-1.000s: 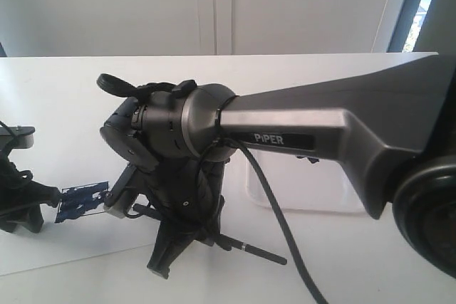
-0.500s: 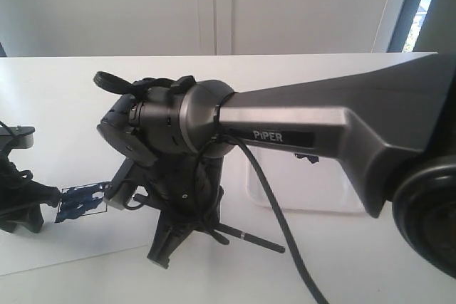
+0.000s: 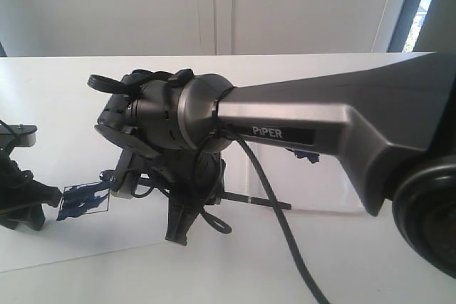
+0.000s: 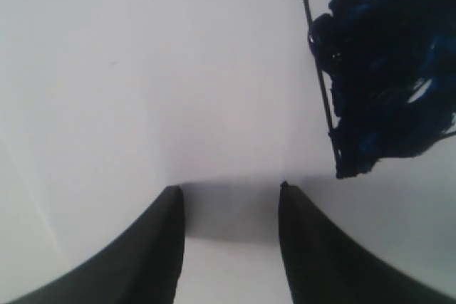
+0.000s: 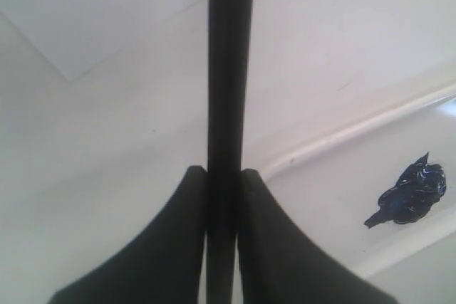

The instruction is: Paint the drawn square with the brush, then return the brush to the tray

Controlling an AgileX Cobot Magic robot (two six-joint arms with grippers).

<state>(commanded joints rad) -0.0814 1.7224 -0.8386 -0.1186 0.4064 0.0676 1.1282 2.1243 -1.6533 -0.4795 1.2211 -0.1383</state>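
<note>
Right arm: stretches across the middle, wrist bent down toward the table.
Right gripper (image 5: 223, 172): fingers clamped on the brush (image 5: 229, 69) handle, just beside the tray (image 5: 356, 132) rim.
Left gripper (image 4: 229, 189): fingers spread, low near the square (image 4: 385, 69).
Square: mostly smeared dark blue.

square (image 4: 385, 69) daubed blue, brush (image 5: 230, 69) level near tray (image 5: 335, 197).

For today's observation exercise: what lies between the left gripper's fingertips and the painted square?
Nothing. In the left wrist view, the stretch between the left gripper and the drawn square is bare white surface.
</note>
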